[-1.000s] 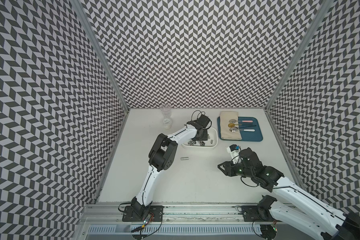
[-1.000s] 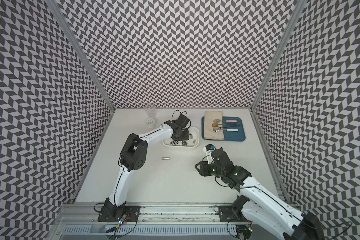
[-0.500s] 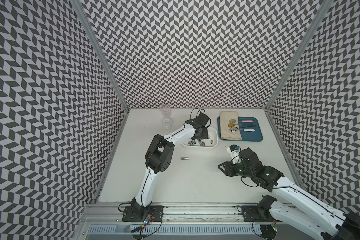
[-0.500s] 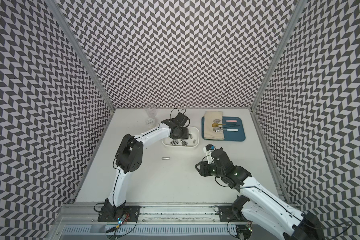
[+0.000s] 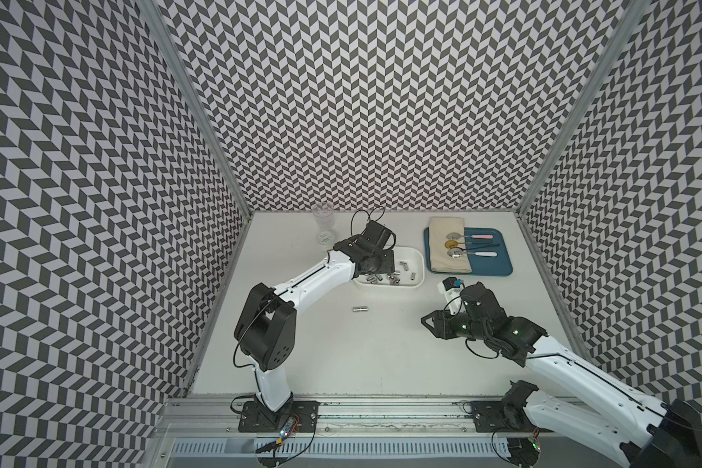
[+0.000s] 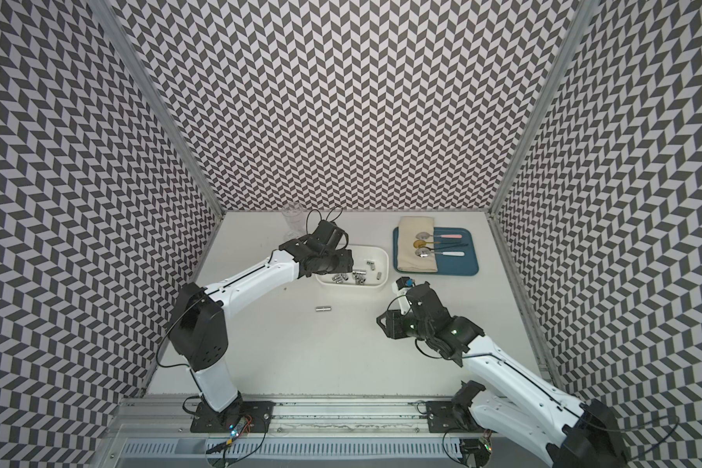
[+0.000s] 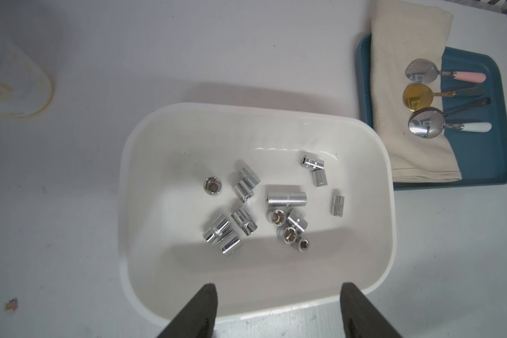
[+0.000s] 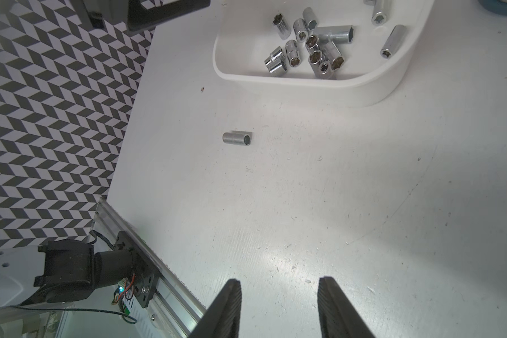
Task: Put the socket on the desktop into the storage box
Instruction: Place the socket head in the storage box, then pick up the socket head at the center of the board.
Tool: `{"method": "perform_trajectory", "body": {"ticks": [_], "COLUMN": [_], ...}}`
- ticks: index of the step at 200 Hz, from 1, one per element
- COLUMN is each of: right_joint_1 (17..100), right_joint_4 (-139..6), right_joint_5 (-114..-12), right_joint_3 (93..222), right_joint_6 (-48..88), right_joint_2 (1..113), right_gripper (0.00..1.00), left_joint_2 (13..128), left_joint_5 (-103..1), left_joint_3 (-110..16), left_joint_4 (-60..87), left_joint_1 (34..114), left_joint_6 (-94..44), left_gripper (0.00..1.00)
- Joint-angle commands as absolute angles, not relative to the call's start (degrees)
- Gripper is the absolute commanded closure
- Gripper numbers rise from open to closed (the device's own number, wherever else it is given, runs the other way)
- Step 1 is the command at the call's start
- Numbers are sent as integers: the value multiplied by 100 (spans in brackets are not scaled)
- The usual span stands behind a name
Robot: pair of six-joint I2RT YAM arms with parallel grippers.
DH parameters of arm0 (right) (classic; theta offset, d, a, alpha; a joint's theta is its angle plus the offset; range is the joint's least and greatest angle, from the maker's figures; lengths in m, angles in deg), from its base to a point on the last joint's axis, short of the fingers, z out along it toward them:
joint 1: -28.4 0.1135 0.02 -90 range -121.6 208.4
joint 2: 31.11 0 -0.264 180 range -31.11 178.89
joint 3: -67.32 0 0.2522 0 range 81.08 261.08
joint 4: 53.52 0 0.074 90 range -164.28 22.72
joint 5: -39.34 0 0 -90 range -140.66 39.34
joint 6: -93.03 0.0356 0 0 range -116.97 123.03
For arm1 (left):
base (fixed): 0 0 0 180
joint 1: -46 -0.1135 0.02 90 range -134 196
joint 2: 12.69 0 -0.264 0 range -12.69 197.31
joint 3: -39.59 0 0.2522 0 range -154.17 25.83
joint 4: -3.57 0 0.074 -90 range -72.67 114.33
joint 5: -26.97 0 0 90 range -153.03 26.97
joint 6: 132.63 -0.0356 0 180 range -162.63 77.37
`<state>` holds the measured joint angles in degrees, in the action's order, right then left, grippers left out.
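Chevron-patterned walls [image 5: 381,101] close in a white table [image 5: 381,356] on three sides. The box [image 5: 386,288] sits toward the back of the table, and everything else is placed from it.

Inside the box lie more than a dozen chrome sockets [image 7: 286,199]. Most are bunched near the middle and a few lie toward its right end. One more socket [image 5: 360,321] lies on its side on the bare table. It is outside the box, on the side facing the arm bases, off the left front corner and clear of the wall. It shows in both top views and in the right wrist view [image 8: 237,138].

The left pincer [image 7: 278,292] hangs above the left end of the box. Its jaws are spread wide and there is nothing between them. In the left wrist view its fingertips [image 7: 210,295] stand over the box's rim.

The right pincer [image 8: 280,282] is in front of the box and to its right, high over bare table. Its jaws are parted and empty, well apart from the lone socket.

Just to the right of the box is a blue tray [image 5: 499,263]. It carries a folded cloth [image 5: 448,247] with three spoons [image 5: 469,254] resting on it. Behind the box's left end, by the back wall, stands a clear cup [image 5: 324,221].
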<state>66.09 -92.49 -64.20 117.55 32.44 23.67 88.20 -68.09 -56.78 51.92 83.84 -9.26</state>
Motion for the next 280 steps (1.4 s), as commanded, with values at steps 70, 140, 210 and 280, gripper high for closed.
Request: {"method": "perform_trajectory", "body": {"ticks": [70, 140, 210, 280], "right_joint_1": [7194, 7574, 7691, 7806], "right_joint_4": [-8685, -8514, -8494, -8476], "right_joint_5": [-6288, -6177, -6113, -6059], "right_joint_3": [12203, 12281, 12213, 12117], "right_joint_6": [3097, 3194, 3229, 3264], "right_joint_2": [2988, 3290, 3346, 3368], "right_gripper": [53, 53, 53, 53], "left_joint_2": [6967, 6874, 7302, 7946], "left_joint_5": [-6771, -6675, -6611, -6896], "left_joint_3": [-3235, -2491, -2425, -2741], "left_joint_4": [4544, 4224, 4070, 4229], "left_joint_1": [8274, 8256, 8263, 8378], "left_joint_6": [-434, -290, -308, -363], "left_gripper": [24, 16, 20, 21]}}
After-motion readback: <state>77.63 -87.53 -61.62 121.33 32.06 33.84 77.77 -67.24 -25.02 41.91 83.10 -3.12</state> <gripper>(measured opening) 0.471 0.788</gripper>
